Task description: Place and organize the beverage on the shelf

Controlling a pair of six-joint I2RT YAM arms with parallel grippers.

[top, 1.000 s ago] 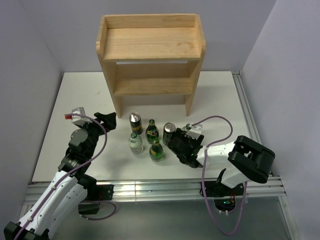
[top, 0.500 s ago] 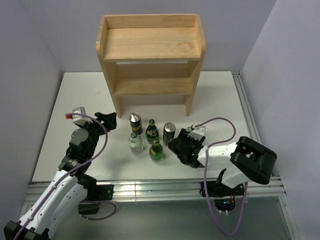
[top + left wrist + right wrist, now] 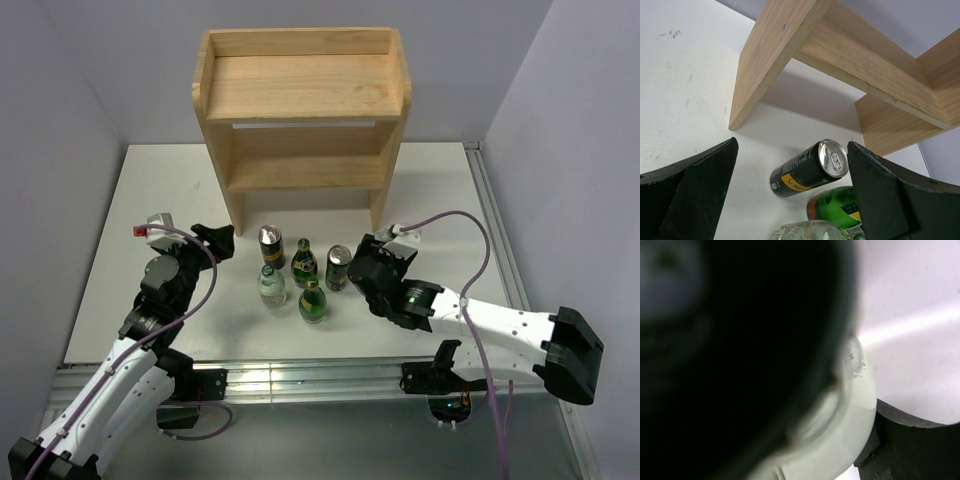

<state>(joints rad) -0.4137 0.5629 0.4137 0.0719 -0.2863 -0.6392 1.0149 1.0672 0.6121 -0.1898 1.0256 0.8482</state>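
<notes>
The wooden shelf (image 3: 300,95) stands at the back, and both its boards are bare. In front of it stand two dark cans (image 3: 271,245) (image 3: 339,267), two green bottles (image 3: 304,262) (image 3: 313,300) and one clear bottle (image 3: 270,286). A second clear bottle is not in view. My left gripper (image 3: 213,240) is open and empty, left of the group. Its wrist view shows its gripper (image 3: 795,200) facing the left can (image 3: 807,169), a green bottle (image 3: 840,205) and the clear bottle (image 3: 807,231). My right gripper (image 3: 362,265) holds a drink above the table, beside the right can. Its wrist view is filled by a dark blur.
The shelf's left side panel (image 3: 765,65) stands just beyond the left can. White table (image 3: 440,200) lies to the right of the shelf and drinks. A metal rail (image 3: 300,375) runs along the near edge. Grey walls close in both sides.
My right arm has risen, lifting a drink beside the right can. The left arm and the other drinks have not moved.
</notes>
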